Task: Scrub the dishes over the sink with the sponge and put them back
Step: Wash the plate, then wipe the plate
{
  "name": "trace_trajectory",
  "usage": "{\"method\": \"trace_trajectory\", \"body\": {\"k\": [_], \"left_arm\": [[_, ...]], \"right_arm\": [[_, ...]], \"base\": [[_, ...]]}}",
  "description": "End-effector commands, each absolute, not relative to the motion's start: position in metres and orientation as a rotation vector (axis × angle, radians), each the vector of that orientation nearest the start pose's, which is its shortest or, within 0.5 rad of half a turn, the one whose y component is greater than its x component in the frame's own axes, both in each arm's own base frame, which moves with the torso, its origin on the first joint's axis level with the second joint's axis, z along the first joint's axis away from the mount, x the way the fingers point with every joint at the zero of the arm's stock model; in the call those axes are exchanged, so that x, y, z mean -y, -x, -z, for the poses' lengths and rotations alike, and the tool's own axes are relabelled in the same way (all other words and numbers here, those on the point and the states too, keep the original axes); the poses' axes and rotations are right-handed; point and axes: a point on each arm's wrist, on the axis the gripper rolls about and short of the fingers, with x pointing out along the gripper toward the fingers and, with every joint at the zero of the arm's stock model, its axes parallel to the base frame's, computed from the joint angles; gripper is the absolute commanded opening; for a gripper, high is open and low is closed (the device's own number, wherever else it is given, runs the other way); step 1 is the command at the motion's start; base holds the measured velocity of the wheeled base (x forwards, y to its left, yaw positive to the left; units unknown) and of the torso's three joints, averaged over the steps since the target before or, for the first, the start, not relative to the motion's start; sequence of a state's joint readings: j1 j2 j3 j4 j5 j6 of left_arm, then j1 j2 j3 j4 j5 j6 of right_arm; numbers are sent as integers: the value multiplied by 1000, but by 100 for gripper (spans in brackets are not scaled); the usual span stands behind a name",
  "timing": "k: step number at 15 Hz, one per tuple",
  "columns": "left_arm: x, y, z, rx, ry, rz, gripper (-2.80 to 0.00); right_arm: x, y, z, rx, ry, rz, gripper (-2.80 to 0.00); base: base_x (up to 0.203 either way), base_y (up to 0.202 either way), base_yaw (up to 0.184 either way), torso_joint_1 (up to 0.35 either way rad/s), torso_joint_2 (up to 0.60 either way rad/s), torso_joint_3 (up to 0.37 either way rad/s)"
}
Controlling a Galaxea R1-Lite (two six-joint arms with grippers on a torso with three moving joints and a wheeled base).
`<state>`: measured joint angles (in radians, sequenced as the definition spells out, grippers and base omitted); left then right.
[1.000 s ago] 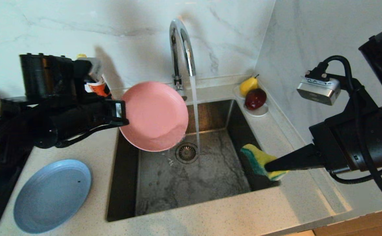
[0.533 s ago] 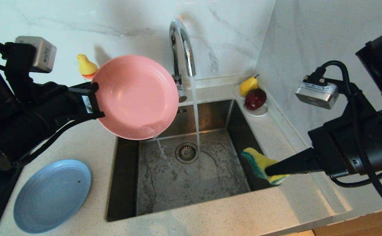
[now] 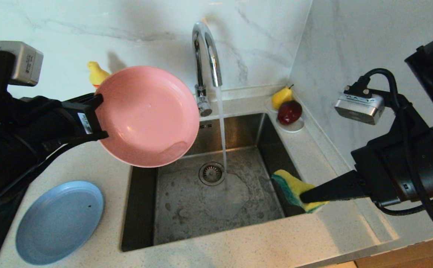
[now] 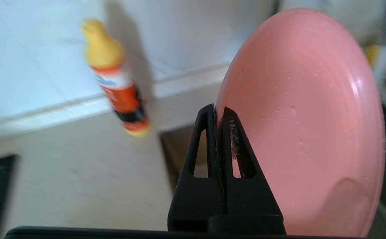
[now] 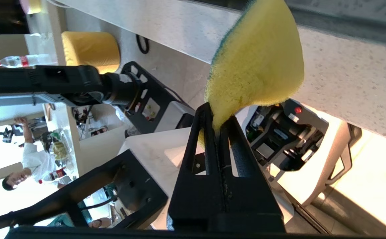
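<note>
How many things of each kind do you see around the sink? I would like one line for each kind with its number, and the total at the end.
Plates: 2, the pink plate in the left gripper and the blue plate.
Sponges: 1, the sponge in the right gripper.
Fruits: 2, the pear and the red fruit.
Saucers: 1, the white saucer.
Bottles: 1, the yellow-capped bottle.
Total: 7

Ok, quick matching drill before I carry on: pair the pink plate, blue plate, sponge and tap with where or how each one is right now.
1 pink plate
2 blue plate
3 sponge
4 tap

A flat on the counter, left of the sink
B running water
C pinched in the right hand
D gripped by its rim in the left hand

Pairs: 1-D, 2-A, 3-C, 4-B
</note>
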<state>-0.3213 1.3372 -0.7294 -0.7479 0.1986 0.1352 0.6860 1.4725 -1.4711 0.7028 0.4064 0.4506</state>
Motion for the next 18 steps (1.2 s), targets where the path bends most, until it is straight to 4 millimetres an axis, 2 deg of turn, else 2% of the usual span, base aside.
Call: {"method": "trace_trajectory", "body": {"k": [1,4,7,9,12,14,18], "left_arm": [[64,-203,-261,96,-43,153,-280],[62,-189,-250,-70,23,263,-280],[61,-178,-243,-151,66,346,-280],[62,-176,-233,-182,47,363,-280],[67,-165,-216,-205,-82,446,-280],[75,-165,-212,-221,-102,489,-280],[92,-180,-206,-232,-106,527,-280]], "right_arm": [[-147,-155,-315,-937,-283,-903,-280],[-154,-146,-319,-936,-271,-980,-280],[-164,-139,-324,-935,-254,-1032,-280],[-175,-136,-320,-960,-228,-1071,-280],[-196,-131,-322,-971,-195,-1134,-280],[-213,-135,-318,-991,-177,-1145,-280],[-241,-152,-311,-1025,-161,-1137,-280]], "base": [[0,0,0,0,0,0],[0,0,0,0,0,0],[0,0,0,0,0,0],[0,0,0,0,0,0],[0,0,0,0,0,0],[0,0,0,0,0,0],[0,0,0,0,0,0]]}}
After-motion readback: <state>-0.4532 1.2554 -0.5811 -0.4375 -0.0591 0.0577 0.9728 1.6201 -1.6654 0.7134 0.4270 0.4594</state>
